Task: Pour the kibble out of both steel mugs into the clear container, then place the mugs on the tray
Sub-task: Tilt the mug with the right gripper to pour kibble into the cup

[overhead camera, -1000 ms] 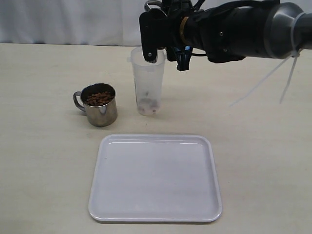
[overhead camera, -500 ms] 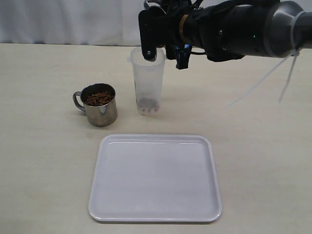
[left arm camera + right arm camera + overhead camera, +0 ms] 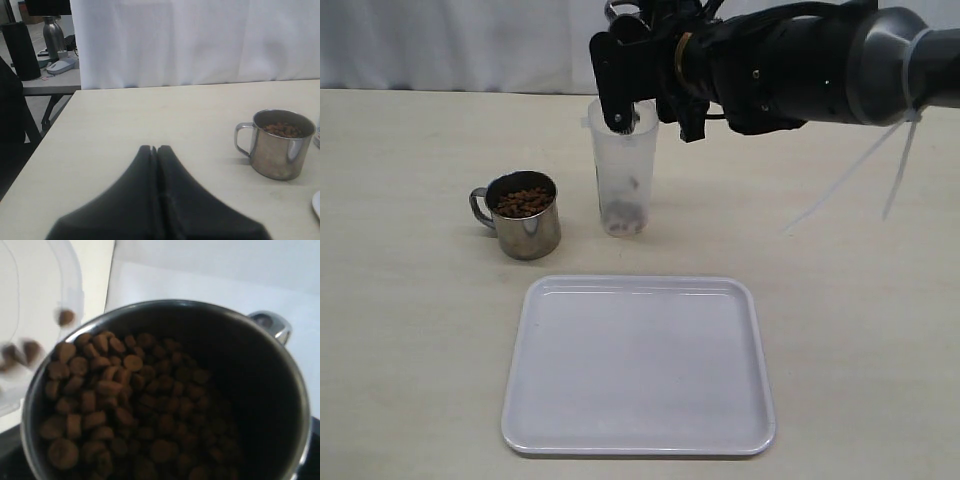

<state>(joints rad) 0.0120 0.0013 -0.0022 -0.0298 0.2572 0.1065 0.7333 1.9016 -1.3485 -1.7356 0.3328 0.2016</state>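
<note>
White tray (image 3: 638,365) lies nearest, with a steel mug (image 3: 525,228) of kibble (image 3: 523,202) and the clear container (image 3: 623,170) just behind it. Right gripper (image 3: 650,105) clamps a second mug (image 3: 260,390) tipped over the container's rim, mostly hidden behind its fingers (image 3: 612,75); falling pellets blur. Left gripper (image 3: 155,155) sits apart, fingers pressed together, holding nothing.

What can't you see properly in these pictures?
Exterior view: the tilted shiny steel mug is mostly hidden behind the right gripper.
Right wrist view: the falling small brown kibble pellets are blurred by motion.
Left wrist view: the flat white plastic tray is cut off by the picture edge.
</note>
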